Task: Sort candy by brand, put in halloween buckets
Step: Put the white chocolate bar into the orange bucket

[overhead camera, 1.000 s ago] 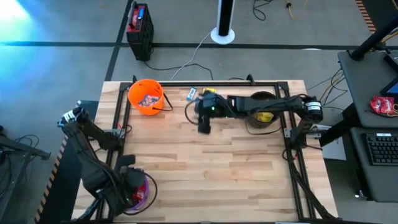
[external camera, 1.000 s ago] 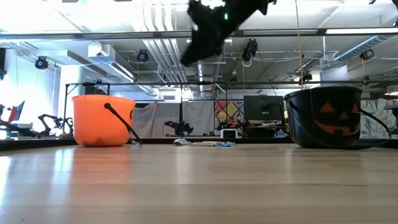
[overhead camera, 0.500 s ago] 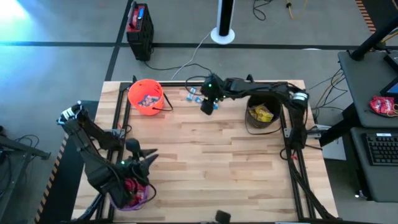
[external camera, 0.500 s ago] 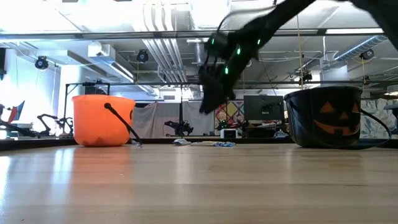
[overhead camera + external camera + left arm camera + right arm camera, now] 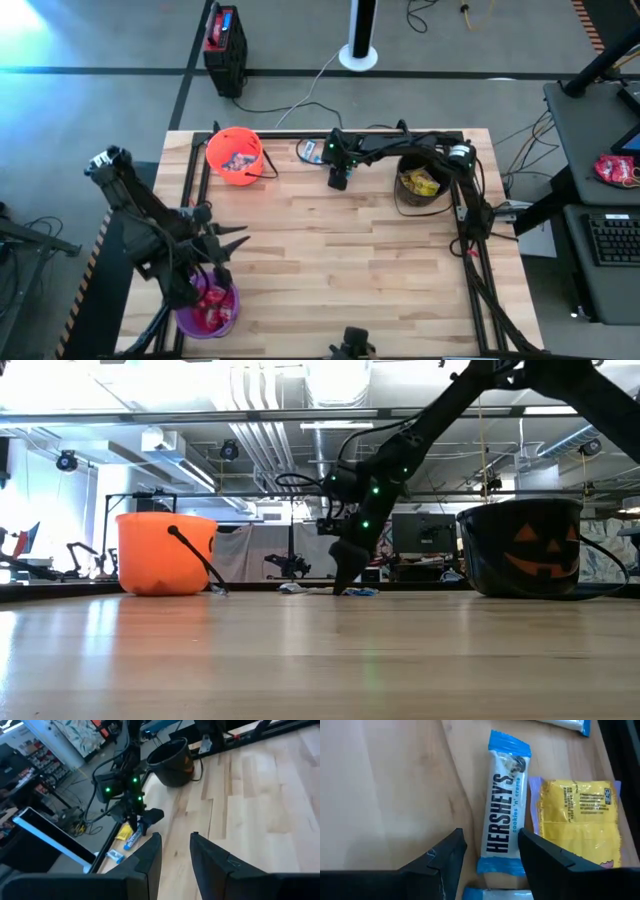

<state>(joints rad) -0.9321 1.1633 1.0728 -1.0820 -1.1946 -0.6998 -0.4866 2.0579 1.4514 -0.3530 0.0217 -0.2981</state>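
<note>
Bench (image 5: 330, 250) in high view, largest first. Orange bucket (image 5: 235, 155) at 11 o'clock, holding mixed wrappers. Black jack-o'-lantern bucket (image 5: 422, 185) at 2 o'clock, yellow packets inside. Purple bucket (image 5: 208, 310) at 7 o'clock, red packets inside, so one brand per pail, apparently. Left gripper (image 5: 205, 262) raised high, pointing out past purple bucket, jaws narrowly parted, empty. Right gripper (image 5: 490, 852) low at 12 o'clock, jaws open astride blue-and-white bar (image 5: 504, 810) reading "HERSHEY'S cookies 'n' creme", probably lined up for pickup. Yellow packet (image 5: 577, 817) touching alongside, print unreadable.
</note>
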